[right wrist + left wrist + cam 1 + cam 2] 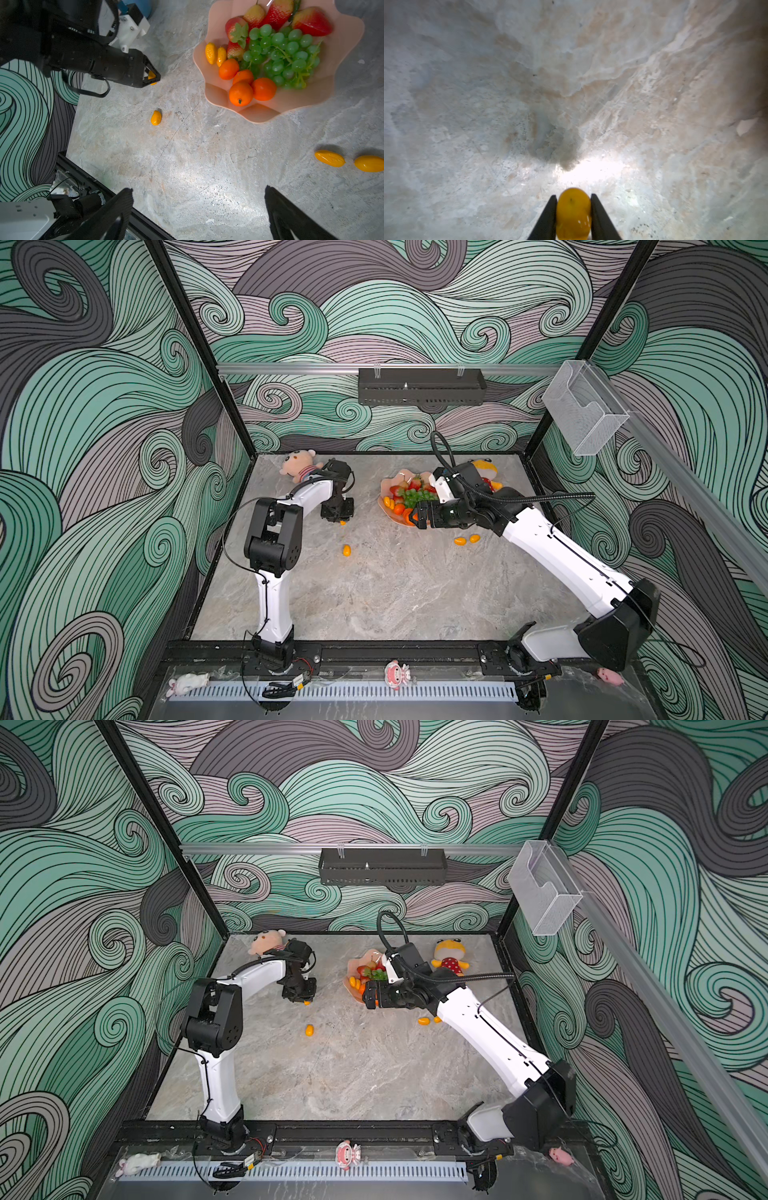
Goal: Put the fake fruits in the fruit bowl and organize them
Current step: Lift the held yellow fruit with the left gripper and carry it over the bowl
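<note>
Marble tabletop (374,597) inside wave-print walls, both arms reaching over its far half.
Left gripper (573,196) pinches 1 kumquat (573,214) between its tips; whether it touches the surface is unclear. A loose kumquat (155,117) lies near those tips, apart from them. Right gripper (198,189) is spread wide and holds nothing. Just ahead of it sits the fruit bowl (259,116) with strawberries (278,12), grape bunch (280,54) and tangerines (241,93); 2 more kumquats (329,158) lie beside it, outside the bowl.

The fruit bowl (387,484) holds strawberries (414,484), grapes (413,497) and tangerines (399,509). Left of the bowl, the left gripper (341,521) has a kumquat (342,523) at its tip. Three loose kumquats (460,541) lie in front of the bowl.
</note>
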